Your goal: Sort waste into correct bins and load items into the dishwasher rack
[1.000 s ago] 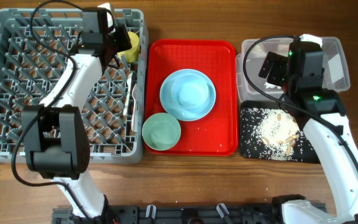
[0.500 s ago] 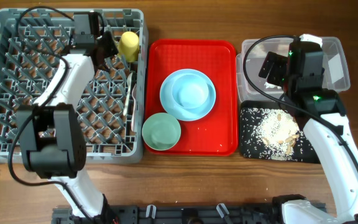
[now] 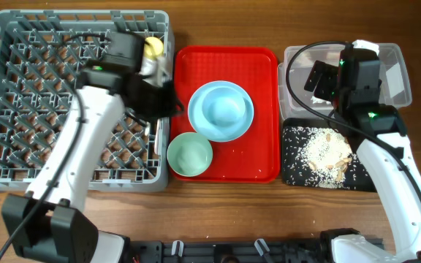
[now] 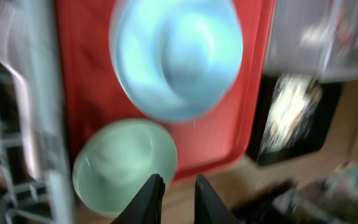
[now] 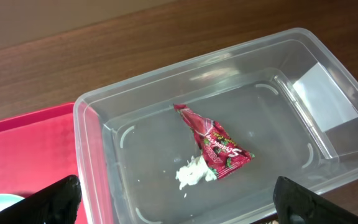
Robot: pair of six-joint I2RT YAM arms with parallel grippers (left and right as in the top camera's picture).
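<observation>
One plate, one cup, one wrapper

Red tray: centre taken by blue plate, front-left corner by mint bowl; right strip left bare. Clear tub: partly overhung by right arm.

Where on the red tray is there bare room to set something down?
Free: lower right corner of the red tray, bordered by the blue plate, the mint bowl and the rim. Crowded: its left side, where plate and bowl sit close.
</observation>
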